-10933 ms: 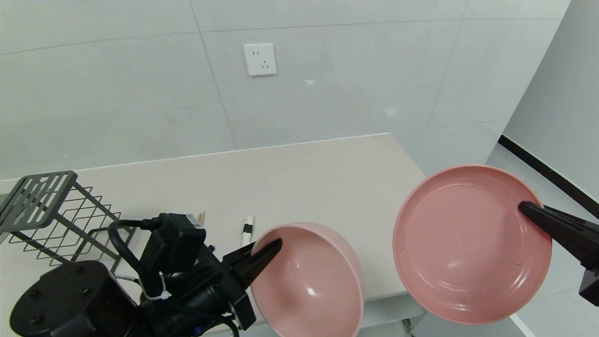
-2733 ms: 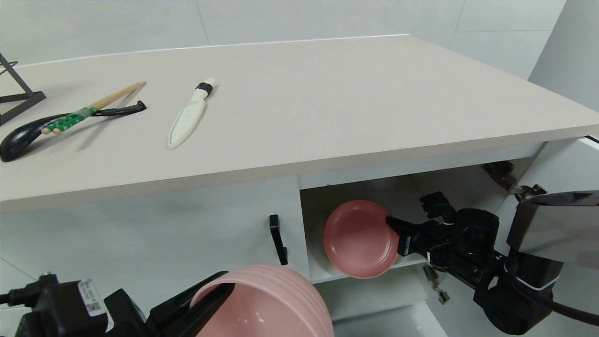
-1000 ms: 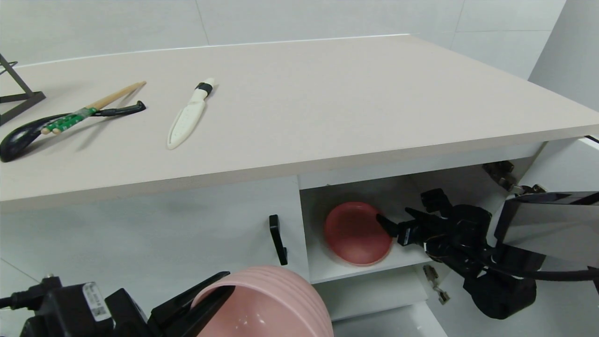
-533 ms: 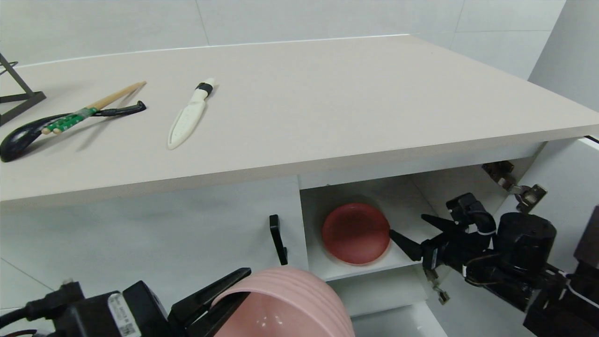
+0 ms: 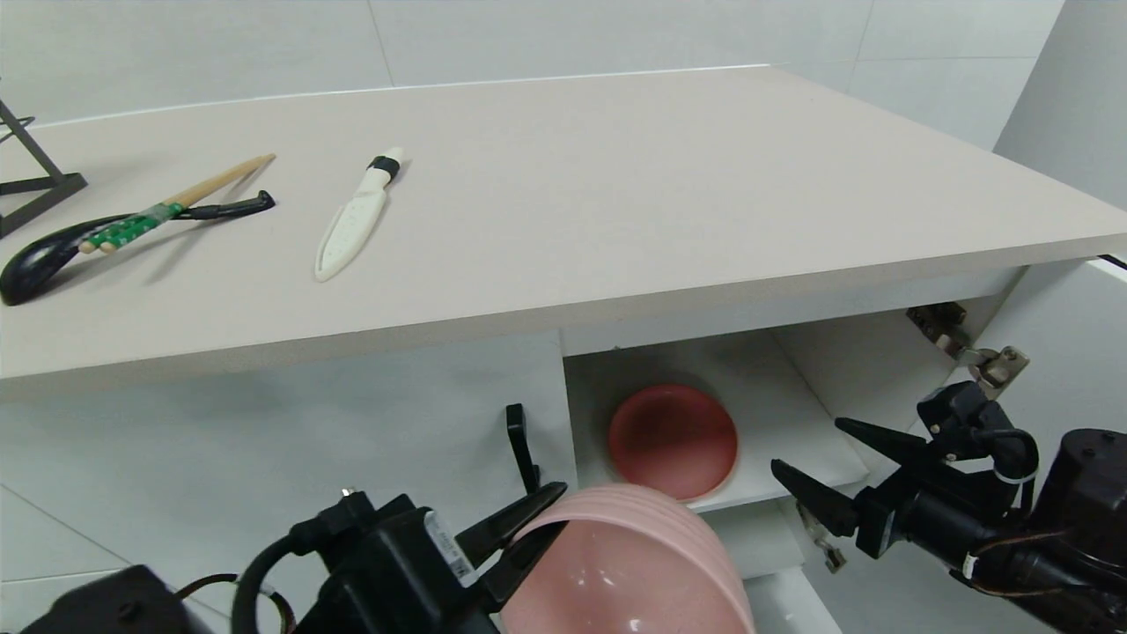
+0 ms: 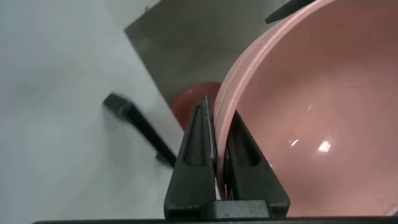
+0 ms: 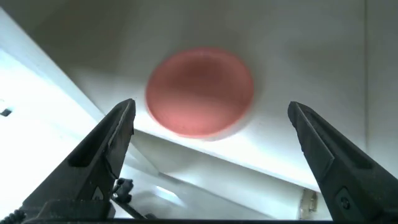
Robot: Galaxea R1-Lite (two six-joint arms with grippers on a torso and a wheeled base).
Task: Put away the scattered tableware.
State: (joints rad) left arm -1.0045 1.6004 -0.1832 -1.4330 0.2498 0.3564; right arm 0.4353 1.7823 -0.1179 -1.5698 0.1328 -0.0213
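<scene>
Tableware sits in three places. A pink plate (image 5: 673, 438) lies flat on the white shelf (image 5: 792, 414) inside the open cabinet compartment under the countertop (image 5: 660, 176), towards the left side of that shelf and touched by neither gripper. A pink bowl (image 5: 634, 563) with a ribbed outer wall hangs in front of the cabinet, lower than the shelf and nearer the robot. It is tilted, so its glossy inside faces the head camera.

The left gripper (image 5: 539, 513) is clamped on the bowl's rim. In the left wrist view one black finger lies inside the wall and the other outside, with only the rim's thickness between them. The right gripper (image 5: 806, 445) is in front of the open compartment, to the right of the plate and apart from it. Its jaws are spread wide with nothing between them, and its tips point into the cabinet. The right wrist view shows the plate (image 7: 200, 90) beyond the gap.

On the countertop lie a cream knife (image 5: 357, 216) with a black band, a black spoon (image 5: 53, 255) and wooden chopsticks (image 5: 176, 201) crossing the spoon's handle. The foot of a dark wire rack (image 5: 35, 176) shows at the left edge. A black door handle (image 5: 521, 440) is just left of the opening, and a metal hinge (image 5: 968, 343) is at its right.
</scene>
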